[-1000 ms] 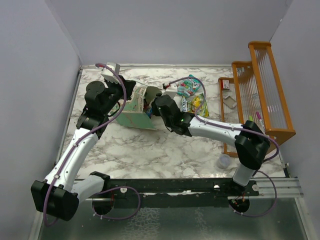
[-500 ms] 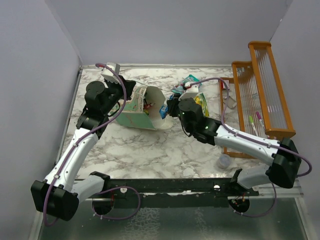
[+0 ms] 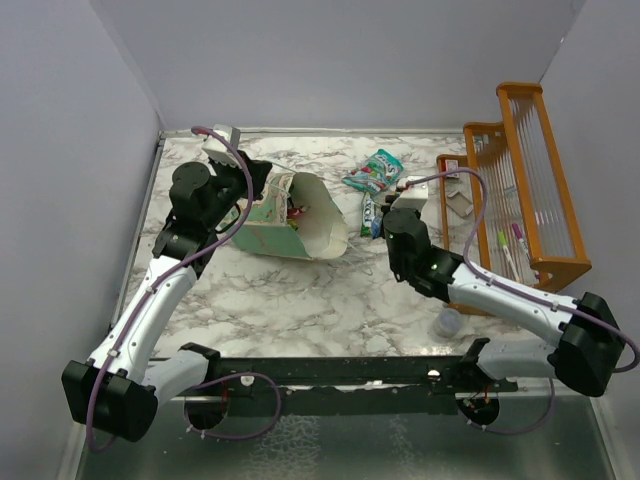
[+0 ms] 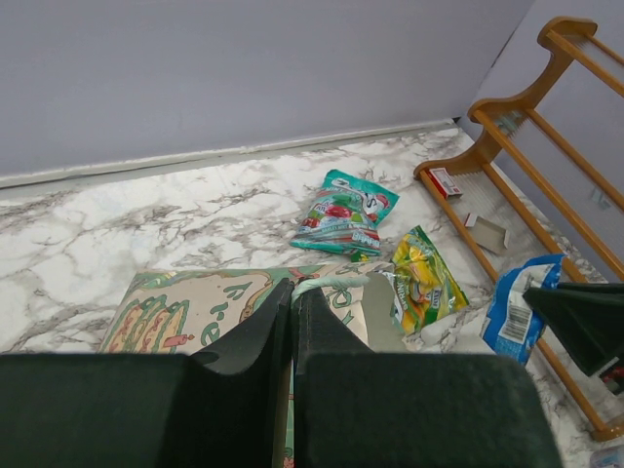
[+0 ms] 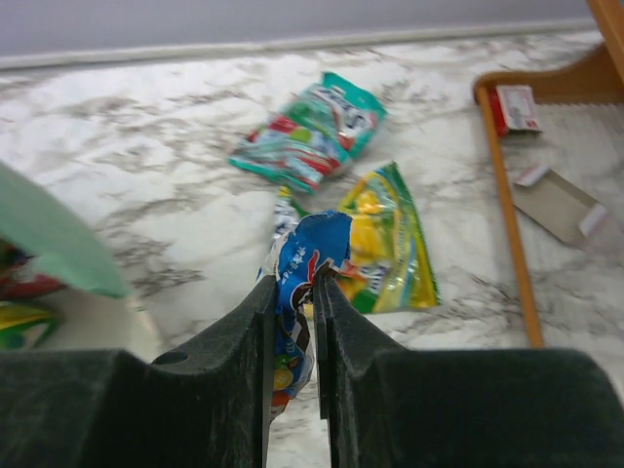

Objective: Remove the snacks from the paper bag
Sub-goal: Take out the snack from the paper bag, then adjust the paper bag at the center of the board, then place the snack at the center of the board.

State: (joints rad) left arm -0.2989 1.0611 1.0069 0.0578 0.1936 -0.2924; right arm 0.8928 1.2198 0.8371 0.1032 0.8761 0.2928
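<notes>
The table (image 3: 300, 300) carries the paper bag (image 3: 300, 225), mouth facing right, some snacks (image 3: 292, 212) inside. Right of the bag lie a teal packet (image 3: 375, 170) and a yellow packet (image 5: 380, 239). My left tool (image 4: 292, 292) pinches the bag's rim to steady it. My right tool (image 5: 292, 292) pinches a blue packet (image 5: 302, 258), ready to drop there, I judge.

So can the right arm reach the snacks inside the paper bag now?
Probably not yet: the right gripper is shut on a blue packet and must release it first. Otherwise the way looks free, as the paper bag, held by the left gripper, opens toward that arm.
</notes>
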